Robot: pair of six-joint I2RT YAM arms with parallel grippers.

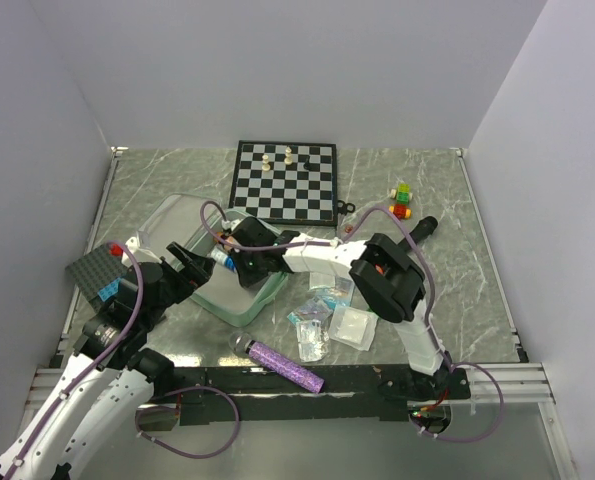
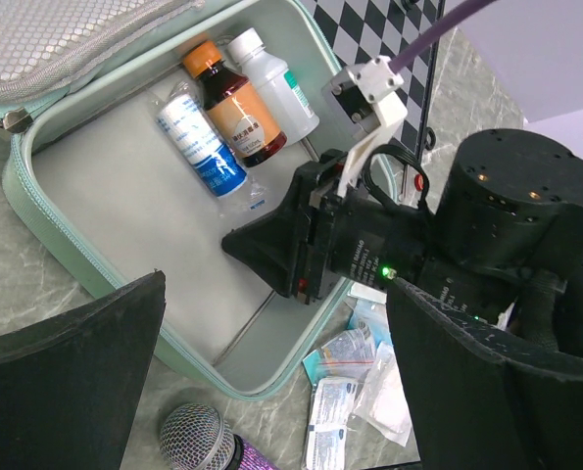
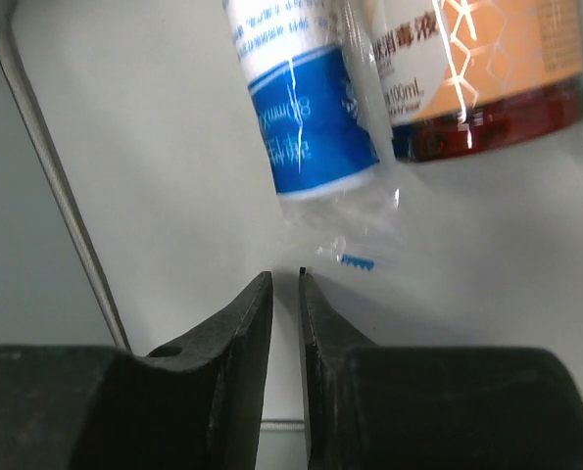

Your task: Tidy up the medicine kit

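Note:
The mint-green medicine kit lies open left of centre, its grey-lined tray facing up. At the tray's far end lie a blue-and-white wrapped roll, a brown bottle with an orange cap and a white bottle. My right gripper reaches into the tray, and its tips hover just short of the roll's clear wrapper. Its jaws stand a thin slit apart with nothing between them. My left gripper hangs wide open and empty over the kit's left side.
Several sachets and clear packets lie on the marble table right of the kit. A purple glitter microphone rests near the front edge. A chessboard sits at the back, coloured bricks to its right, and a dark studded plate at the left.

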